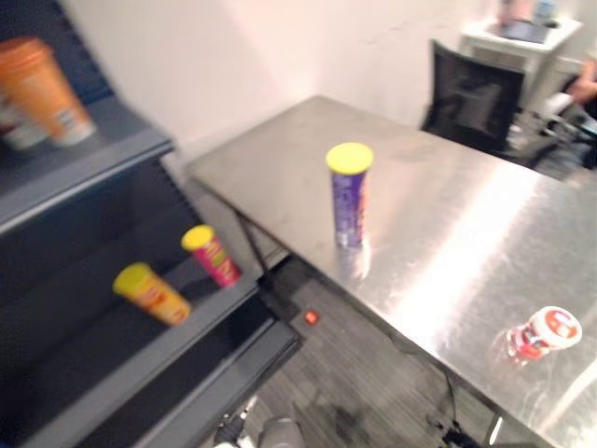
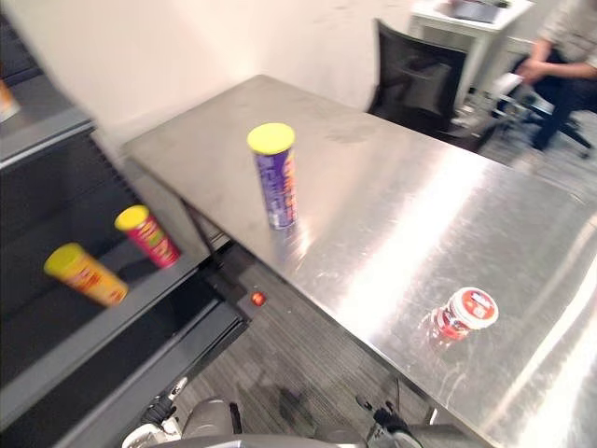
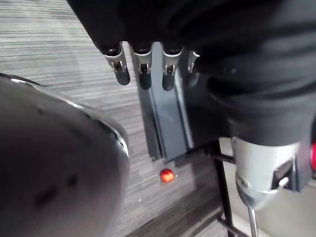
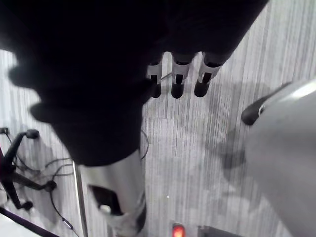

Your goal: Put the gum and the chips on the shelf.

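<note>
A purple chips can (image 1: 349,196) with a yellow lid stands upright near the left edge of the steel table (image 1: 438,233). The gum, a small red and white tub (image 1: 546,333), lies near the table's front right part. The dark shelf (image 1: 201,327) stands to the left of the table. My left hand (image 3: 121,66) hangs over the grey floor with straight fingers and holds nothing. My right hand (image 4: 177,81) also hangs over the floor, fingers straight, with nothing in it.
On the middle shelf board stand a yellow can (image 1: 149,292) and a pink can (image 1: 211,254); an orange can (image 1: 42,89) stands on the upper board. A black chair (image 1: 476,98) and a seated person (image 2: 569,47) are beyond the table. A red light (image 1: 311,317) glows on the floor.
</note>
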{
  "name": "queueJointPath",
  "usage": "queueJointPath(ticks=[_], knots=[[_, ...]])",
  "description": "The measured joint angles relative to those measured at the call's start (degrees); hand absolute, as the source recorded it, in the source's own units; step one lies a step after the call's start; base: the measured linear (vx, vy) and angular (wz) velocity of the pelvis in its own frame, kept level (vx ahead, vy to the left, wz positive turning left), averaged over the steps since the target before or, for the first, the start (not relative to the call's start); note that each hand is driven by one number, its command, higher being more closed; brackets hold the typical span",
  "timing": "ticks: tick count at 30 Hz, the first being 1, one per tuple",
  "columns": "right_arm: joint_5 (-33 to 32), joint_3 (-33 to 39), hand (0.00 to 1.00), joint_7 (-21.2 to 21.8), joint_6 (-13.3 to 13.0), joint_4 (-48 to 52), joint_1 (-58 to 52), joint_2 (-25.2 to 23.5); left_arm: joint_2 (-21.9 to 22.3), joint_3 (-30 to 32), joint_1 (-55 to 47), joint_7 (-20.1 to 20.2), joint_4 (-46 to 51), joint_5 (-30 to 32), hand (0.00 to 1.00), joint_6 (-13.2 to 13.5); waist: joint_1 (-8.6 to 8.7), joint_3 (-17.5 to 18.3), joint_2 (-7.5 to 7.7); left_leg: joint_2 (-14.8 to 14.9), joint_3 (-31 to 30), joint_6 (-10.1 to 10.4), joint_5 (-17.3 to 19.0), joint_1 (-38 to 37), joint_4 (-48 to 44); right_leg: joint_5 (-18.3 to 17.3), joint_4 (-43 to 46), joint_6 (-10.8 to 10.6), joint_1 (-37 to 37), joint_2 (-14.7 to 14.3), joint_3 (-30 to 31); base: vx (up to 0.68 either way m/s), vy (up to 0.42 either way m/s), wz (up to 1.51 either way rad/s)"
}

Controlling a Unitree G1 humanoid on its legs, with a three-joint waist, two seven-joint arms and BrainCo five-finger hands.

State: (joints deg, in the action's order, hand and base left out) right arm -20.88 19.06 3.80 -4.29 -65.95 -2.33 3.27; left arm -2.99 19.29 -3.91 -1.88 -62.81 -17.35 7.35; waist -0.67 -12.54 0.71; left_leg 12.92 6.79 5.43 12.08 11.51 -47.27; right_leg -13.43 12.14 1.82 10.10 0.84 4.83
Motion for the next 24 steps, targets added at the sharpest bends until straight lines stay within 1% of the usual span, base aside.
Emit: queueJointPath(ticks=[1,2,3,4,5,6,7,8,9,10,11,12,13,14,15,16,17,18,19,20,21,22,23,24], knots=[[0.0,-1.5,0.00,0.0,0.0,0.1,-0.6,0.3,0.1,0.0,-0.6,-0.4,0.0,0.0,0.00,0.1,0.04,0.4,-0.26,-0.8,-5.4,-0.6,-3.1,-1.3,14.6,-1.6,1.8,-3.0,-1.0,1.3,2.9,0.33,0.381,-1.60],[0.0,-2.0,0.00,0.1,-0.1,0.4,-1.3,0.6,0.4,0.1,-0.8,-0.5,0.0,-0.1,0.00,0.1,0.05,0.8,-0.90,-0.8,-8.9,-1.3,-6.1,-1.6,19.8,-2.4,2.3,-4.2,-1.5,1.4,4.0,0.38,0.526,-1.91],[-0.4,-2.3,0.00,0.1,-0.2,2.0,-2.5,1.5,1.3,0.3,-1.3,-0.7,-0.3,-0.5,0.00,0.1,-0.05,1.7,-2.43,-1.0,-17.1,0.3,-10.6,-1.5,25.9,-3.8,3.4,-6.4,-3.0,1.2,6.4,0.24,0.386,-1.41],[-0.4,-2.7,0.00,0.0,-0.1,2.0,-2.8,1.9,1.5,0.5,-1.4,-0.9,-0.5,-0.5,0.00,0.0,-0.58,2.9,-2.72,-2.3,-20.9,2.8,-8.6,-2.8,26.5,-4.5,3.9,-7.1,-4.0,1.6,7.7,0.23,0.362,-1.31],[-0.5,-3.8,0.00,0.1,-0.1,2.0,-3.2,1.9,1.1,0.2,-1.2,-1.0,-0.4,-0.5,0.00,0.0,0.13,3.6,-1.38,-3.9,-24.2,3.9,-7.1,-3.2,27.2,-4.1,4.0,-7.7,-5.7,3.0,8.5,0.16,0.295,-0.83],[-0.4,-4.4,0.00,0.3,0.0,1.9,-3.8,1.2,0.3,0.0,-0.7,-1.1,0.0,-0.4,0.00,0.3,0.65,3.8,0.61,-6.2,-27.4,5.0,-6.2,-3.0,26.9,-2.8,3.9,-9.6,-6.9,4.8,10.0,0.15,0.356,-0.65],[-0.4,-4.2,0.00,0.3,0.0,1.6,-4.9,0.7,0.2,-0.3,-0.4,-1.2,0.0,-0.4,0.00,0.2,0.72,4.1,1.38,-7.0,-28.1,6.9,-4.9,-3.0,25.6,-1.0,3.7,-10.5,-7.0,5.3,12.1,0.13,0.367,-0.50],[-0.4,-4.2,0.00,0.3,0.0,1.2,-5.4,0.5,0.3,-0.4,-0.4,-1.2,0.0,-0.4,0.00,0.2,0.74,4.1,1.33,-7.1,-27.3,7.1,-4.3,-3.3,25.1,0.0,3.7,-11.1,-7.1,5.5,13.0,0.12,0.452,-0.56],[-0.4,-3.7,0.00,0.3,0.1,0.7,-6.0,0.3,0.4,-0.5,-0.4,-1.3,0.0,-0.4,0.00,0.2,0.68,4.6,1.54,-7.1,-24.9,6.7,-3.4,-4.2,25.2,1.7,4.1,-12.0,-7.7,6.0,14.7,0.09,0.441,-0.63],[-0.4,-3.6,0.00,0.3,0.1,0.8,-6.5,0.2,0.6,-0.9,-0.6,-1.3,0.0,-0.4,0.00,0.0,0.73,5.4,1.66,-6.9,-21.4,6.0,-2.9,-5.0,25.7,3.5,4.2,-13.4,-8.3,6.6,16.1,0.06,0.429,-0.80],[-0.4,-3.3,0.00,0.3,0.1,0.8,-6.6,0.2,0.6,-1.0,-0.6,-1.3,0.0,-0.4,0.00,0.0,0.80,5.6,1.52,-6.4,-18.5,5.5,-2.6,-5.9,26.6,4.7,4.6,-14.2,-9.0,6.9,17.3,-0.03,0.353,-0.84],[-0.5,-2.0,0.00,0.3,0.1,1.3,-6.7,-0.2,0.8,-1.0,-0.1,-1.3,0.0,-0.2,0.00,-0.1,1.91,5.7,1.42,-6.2,-15.3,5.0,-2.3,-7.1,27.7,6.5,5.1,-15.0,-10.0,7.3,18.1,-0.05,0.219,-0.73],[-0.6,-0.8,0.00,0.3,0.1,2.1,-6.9,-0.6,1.1,-1.0,0.1,-1.4,-0.1,0.0,0.00,-0.1,2.24,5.6,1.19,-6.0,-14.0,4.4,-1.8,-8.0,28.3,7.6,5.1,-15.2,-10.4,7.3,18.6,-0.10,0.248,-1.01],[-1.2,1.9,0.00,0.2,0.0,3.2,-7.3,-1.4,1.9,-1.1,0.3,-1.3,-0.3,0.2,0.00,-0.1,2.02,6.0,-0.13,-5.3,-10.0,4.0,-0.7,-9.3,30.4,9.7,5.2,-15.3,-12.4,7.1,21.1,-0.08,0.141,-1.04],[-2.0,2.9,0.00,0.1,0.1,3.8,-7.3,-1.4,2.2,-1.0,0.3,-1.3,-0.3,0.4,0.00,0.0,1.99,5.9,-0.50,-5.1,-7.6,3.6,-0.2,-10.3,31.9,10.6,5.6,-15.8,-13.4,6.8,22.7,-0.20,0.235,-1.64],[-3.1,4.3,0.00,-0.2,0.1,4.7,-7.3,-1.8,2.3,-1.3,0.3,-1.4,-0.5,0.8,0.00,0.0,2.03,5.8,-0.67,-5.3,-2.9,2.6,0.3,-11.9,34.9,12.8,6.3,-16.0,-16.5,6.7,24.1,-0.20,0.166,-1.39],[-4.1,4.6,0.00,-0.4,0.3,4.7,-7.3,-2.1,2.2,-2.0,0.4,-1.4,-0.4,0.9,0.00,0.0,2.02,5.7,-0.72,-5.2,-1.2,2.3,0.1,-12.2,35.7,14.4,6.3,-15.5,-17.7,6.6,23.3,-0.28,0.173,-1.61],[-4.6,5.2,0.00,-1.0,0.5,4.7,-7.5,-2.1,2.2,-3.2,0.3,-1.5,-0.4,1.1,0.00,0.1,1.91,5.5,-1.35,-4.8,1.3,1.6,-0.2,-13.1,37.0,17.9,5.4,-14.1,-19.1,6.7,19.8,-0.25,0.115,-1.13],[-5.1,5.2,0.00,-1.3,0.6,4.6,-8.6,-2.2,2.3,-3.9,0.3,-1.4,-0.4,1.7,0.00,0.1,2.09,5.3,-2.30,-4.2,2.6,0.3,-0.4,-13.9,38.1,19.7,3.7,-12.9,-18.9,7.2,14.3,-0.23,0.089,-0.87],[-5.6,5.2,0.00,-1.4,0.7,4.6,-9.4,-2.3,2.2,-4.1,0.4,-1.4,-0.3,1.9,0.00,0.1,2.20,5.4,-2.18,-4.0,2.9,-0.5,-0.9,-14.0,38.2,18.3,5.3,-11.8,-18.9,7.3,11.5,-0.20,-0.007,-0.25],[-6.1,5.1,0.00,-1.5,1.1,4.6,-10.8,-2.5,2.2,-5.1,0.4,-1.3,0.3,2.0,0.00,0.2,2.08,5.4,-2.18,-3.5,2.9,-1.2,-1.4,-13.9,38.3,14.9,12.0,-10.0,-18.9,6.8,8.6,-0.16,-0.086,0.11],[-6.1,5.0,0.00,-1.5,1.2,4.6,-11.3,-2.4,2.2,-5.7,0.2,-1.1,1.1,2.0,0.00,0.2,1.90,5.4,-2.17,-3.4,2.7,-1.6,-2.0,-13.9,38.5,12.2,19.1,-8.3,-18.6,6.8,7.2,-0.14,-0.112,0.15],[-6.1,4.8,0.00,-1.5,1.2,4.6,-11.3,-2.4,2.2,-5.7,0.2,-1.0,1.4,2.0,0.00,0.2,1.83,5.4,-2.12,-3.5,2.7,-1.5,-2.4,-14.0,39.0,11.8,21.5,-7.3,-18.5,7.0,6.9,-0.09,-0.127,0.03],[-6.1,4.0,0.00,-1.5,1.1,4.7,-11.2,-2.0,2.1,-5.7,-0.3,-0.9,1.3,2.0,0.00,0.2,1.52,5.8,-1.87,-3.7,2.7,-1.2,-3.2,-13.9,40.2,11.5,21.9,-7.0,-17.7,7.5,6.6,-0.07,-0.110,-0.09]])
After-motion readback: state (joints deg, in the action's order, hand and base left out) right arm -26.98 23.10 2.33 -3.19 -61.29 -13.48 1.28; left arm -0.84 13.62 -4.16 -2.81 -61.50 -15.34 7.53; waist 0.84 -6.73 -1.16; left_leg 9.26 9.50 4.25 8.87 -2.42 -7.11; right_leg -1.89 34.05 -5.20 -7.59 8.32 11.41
